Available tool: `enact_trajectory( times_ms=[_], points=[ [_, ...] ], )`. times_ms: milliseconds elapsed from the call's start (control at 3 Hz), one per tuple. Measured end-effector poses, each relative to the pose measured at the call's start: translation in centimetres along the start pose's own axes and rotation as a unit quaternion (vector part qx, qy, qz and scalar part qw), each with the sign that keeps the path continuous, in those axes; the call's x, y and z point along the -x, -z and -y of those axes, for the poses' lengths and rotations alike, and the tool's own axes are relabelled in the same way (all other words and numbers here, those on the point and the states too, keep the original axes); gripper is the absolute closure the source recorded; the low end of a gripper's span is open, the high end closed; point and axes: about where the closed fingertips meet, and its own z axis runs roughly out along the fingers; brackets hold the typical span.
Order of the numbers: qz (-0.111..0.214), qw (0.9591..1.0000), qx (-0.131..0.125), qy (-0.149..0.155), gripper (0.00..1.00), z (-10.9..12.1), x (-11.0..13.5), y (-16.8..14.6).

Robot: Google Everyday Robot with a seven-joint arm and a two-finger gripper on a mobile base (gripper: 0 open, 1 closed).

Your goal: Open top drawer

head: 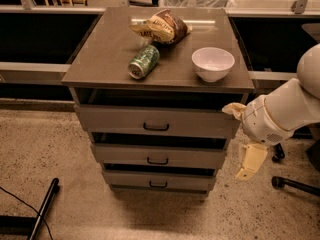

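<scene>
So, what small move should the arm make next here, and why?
Probably swing the gripper left and slightly down toward the dark handle of the top drawer. The gripper hangs to the right of the cabinet, above handle height and well away from the handle.

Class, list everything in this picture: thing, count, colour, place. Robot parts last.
cabinet: one, grey-brown, centre
top drawer: one, grey, just under the cabinet top
lower drawers: two, grey, stacked beneath it
can: one, green, on its side on the cabinet top
snack bag: one, yellow-brown, behind the can
bowl: one, white, right of the can
pole: one, black, floor at lower left
arm: one, white, right of the cabinet
gripper: one, pale yellow, pointing down beside the drawers' right ends
</scene>
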Motion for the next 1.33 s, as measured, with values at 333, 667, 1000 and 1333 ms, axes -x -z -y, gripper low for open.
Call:
enact_trajectory(
  times_ms=[333,667,1000,1333],
  points=[
    [-0.007,0.9993,-0.034,0.017,0.00,0.9,-0.2,-0.9],
    [-0.009,0.9943,-0.084,0.066,0.00,2.3,-1.7,-3.5],
    [-0.010,0.9856,-0.130,0.108,0.00,4.9,-1.6,-3.5],
    [-0.008,0.9861,-0.129,0.105,0.00,5.7,-2.0,-4.4]
  ],
)
